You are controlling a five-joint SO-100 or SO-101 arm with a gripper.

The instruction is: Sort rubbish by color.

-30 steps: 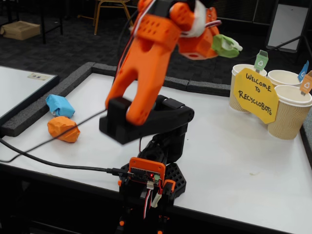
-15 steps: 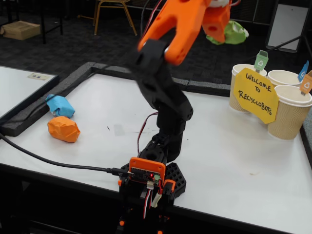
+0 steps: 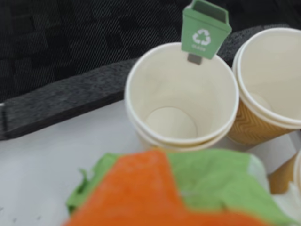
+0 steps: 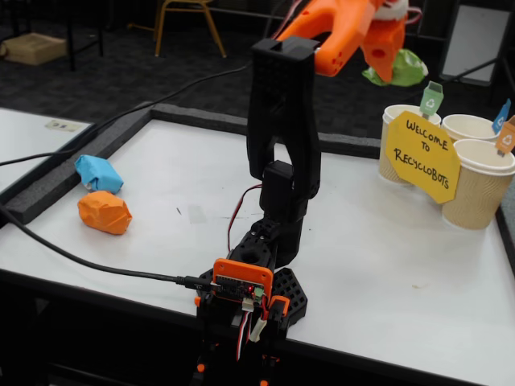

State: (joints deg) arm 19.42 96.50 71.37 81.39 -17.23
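**Holding the green wad above the cups**

Gripping the green wad, the gripper is closed on it and raised high above the table, near the top of the fixed view. The wad protrudes to the right of the orange jaw. In the wrist view, the green wad fills the lower edge, partly covered by a blurred orange jaw.

Directly beyond the wad in the wrist view stands an empty cup with a green bin tag on its far rim. A second cup stands just beside it on the right, touching or nearly so.

In the fixed view, the cups are grouped at the right of the table behind a yellow sign. The wad hangs above and slightly left of the green-tagged cup.

The blue wad and the orange wad lie at the table's left edge, touching or just beside each other, well apart from the cups.
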